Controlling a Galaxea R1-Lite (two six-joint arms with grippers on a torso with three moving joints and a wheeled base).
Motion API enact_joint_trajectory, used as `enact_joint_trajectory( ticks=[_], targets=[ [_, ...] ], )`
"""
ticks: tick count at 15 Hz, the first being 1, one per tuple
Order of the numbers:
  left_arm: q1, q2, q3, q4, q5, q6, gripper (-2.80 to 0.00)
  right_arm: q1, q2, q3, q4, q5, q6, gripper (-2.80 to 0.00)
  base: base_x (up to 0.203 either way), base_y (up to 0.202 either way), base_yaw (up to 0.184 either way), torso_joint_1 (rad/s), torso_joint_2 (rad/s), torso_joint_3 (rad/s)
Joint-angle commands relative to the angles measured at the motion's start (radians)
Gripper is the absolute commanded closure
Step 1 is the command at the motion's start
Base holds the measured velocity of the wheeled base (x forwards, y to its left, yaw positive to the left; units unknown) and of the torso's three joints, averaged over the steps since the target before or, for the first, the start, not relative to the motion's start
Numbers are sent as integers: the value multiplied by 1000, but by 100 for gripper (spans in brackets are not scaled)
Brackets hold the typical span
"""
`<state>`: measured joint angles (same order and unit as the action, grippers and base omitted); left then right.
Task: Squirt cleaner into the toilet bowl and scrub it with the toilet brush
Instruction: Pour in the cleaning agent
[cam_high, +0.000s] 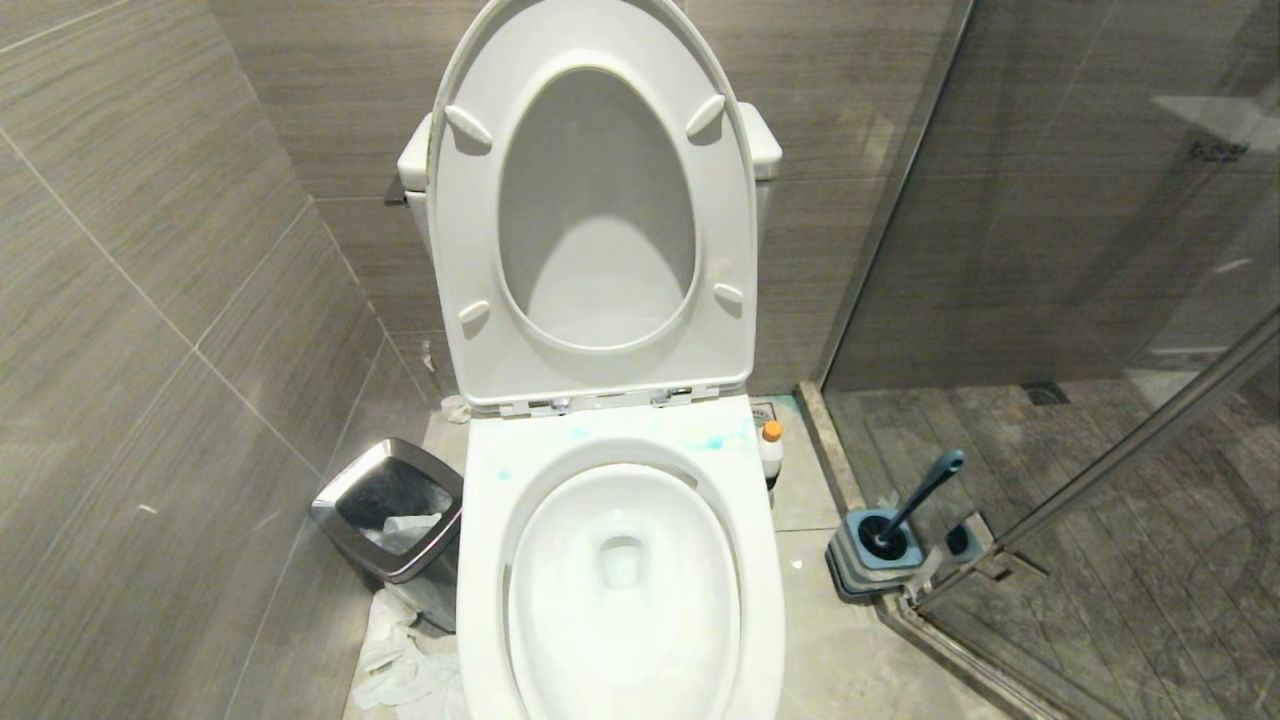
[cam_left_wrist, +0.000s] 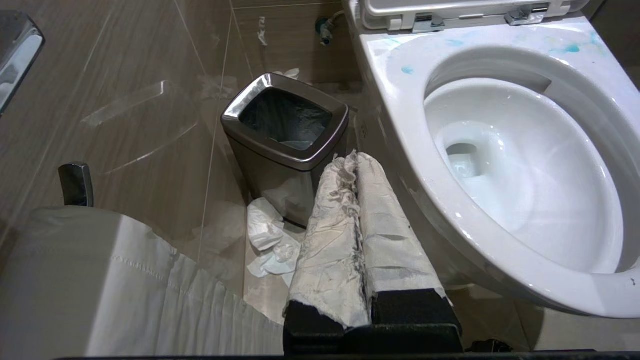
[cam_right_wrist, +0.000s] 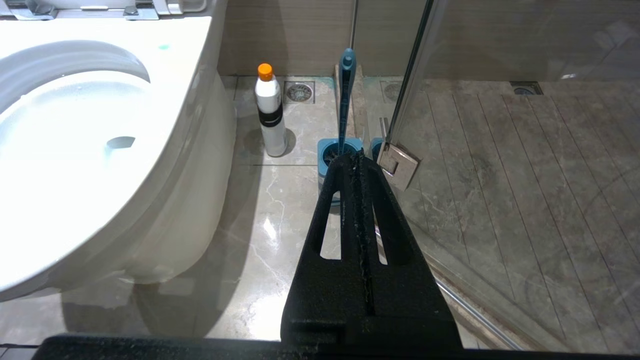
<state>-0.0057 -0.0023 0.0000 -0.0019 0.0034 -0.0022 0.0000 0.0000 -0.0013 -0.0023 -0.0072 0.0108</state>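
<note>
From the head camera, the toilet bowl stands with seat and lid raised and turquoise smears on its back rim. The cleaner stands on the floor just beside the bowl's right rear corner; the toilet brush sits in its holder further right of the bowl, by the glass door. A waste bin stands left of the bowl.

In the left wrist camera, the left gripper, fingers wrapped in tissue and pressed together, hangs between bin and bowl, holding nothing.

In the right wrist camera, the right gripper, fingers together and empty, hangs right of the bowl, before the brush.
</note>
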Motion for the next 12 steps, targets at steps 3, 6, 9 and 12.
enact_joint_trajectory(
  ticks=[3, 6, 9, 12],
  targets=[
    [0, 3, 0, 4, -1, 77, 0, 0, 0, 1, -1, 0, 0, 0, 0, 0, 0, 0, 0, 0],
    [1, 23, -10, 38, -35, 139, 0, 0, 0, 1, -1, 0, 0, 0, 0, 0, 0, 0, 0, 0],
    [0, 4, -14, 36, -28, 35, 0, 0, 0, 0, -1, 0, 0, 0, 0, 0, 0, 0, 0, 0],
    [0, 4, -14, 34, -22, 28, 0, 0, 0, 0, -1, 0, 0, 0, 0, 0, 0, 0, 0, 0]
  ],
)
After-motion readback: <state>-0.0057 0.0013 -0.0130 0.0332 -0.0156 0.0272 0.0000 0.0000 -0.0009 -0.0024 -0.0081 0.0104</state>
